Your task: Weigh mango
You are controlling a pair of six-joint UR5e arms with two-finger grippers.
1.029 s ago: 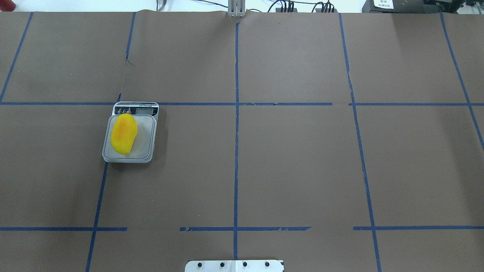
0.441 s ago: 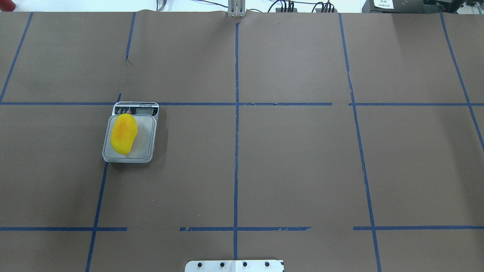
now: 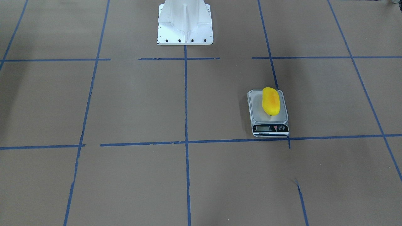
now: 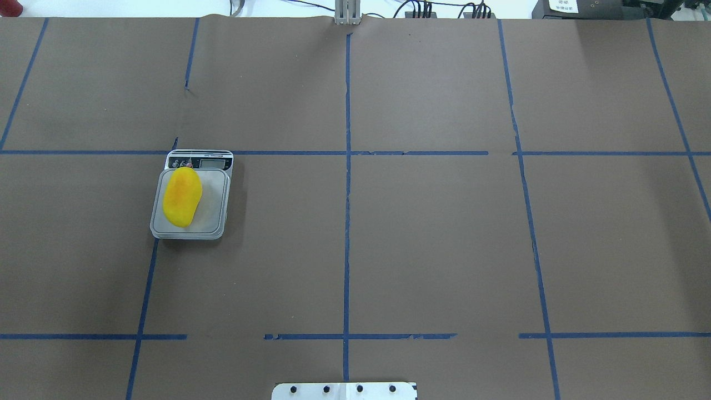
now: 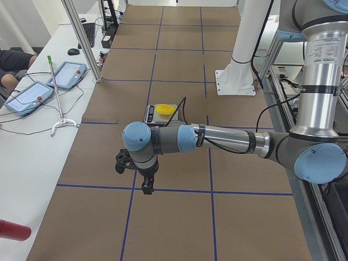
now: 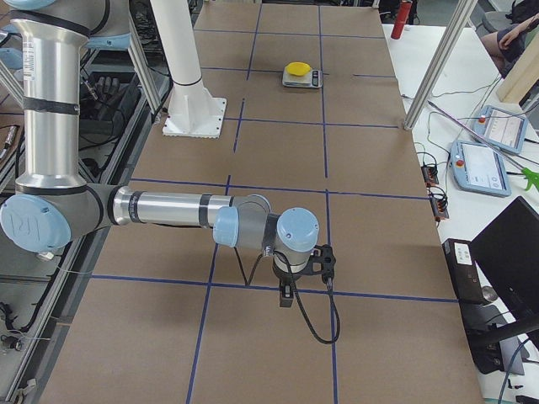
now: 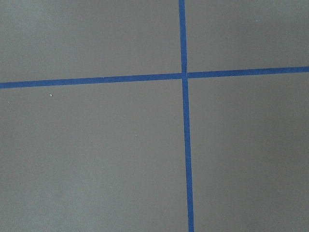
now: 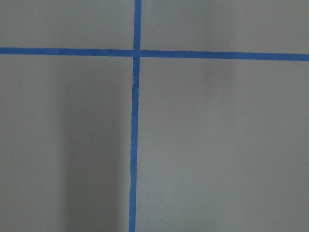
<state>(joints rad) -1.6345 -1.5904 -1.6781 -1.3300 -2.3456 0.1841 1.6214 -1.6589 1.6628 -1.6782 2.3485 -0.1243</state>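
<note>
The yellow mango [image 4: 182, 197] with an orange blush lies lengthwise on the grey scale [image 4: 214, 206], towards the platform's left side. It also shows in the front view [image 3: 270, 101] on the scale [image 3: 270, 128], and small in the side views [image 5: 165, 109] [image 6: 296, 68]. My left gripper [image 5: 145, 186] hangs high over the table, well away from the scale. My right gripper [image 6: 286, 296] hangs over the table's far right part. Both show only in the side views, so I cannot tell whether they are open or shut. The wrist views show only brown paper and blue tape.
The white robot base [image 3: 185, 22] stands at the table's robot side. Blue tape lines [image 4: 346, 166] divide the brown table. Teach pendants [image 5: 65, 73] and cables lie on the white side bench. A red bottle [image 5: 13, 230] lies near that bench's end.
</note>
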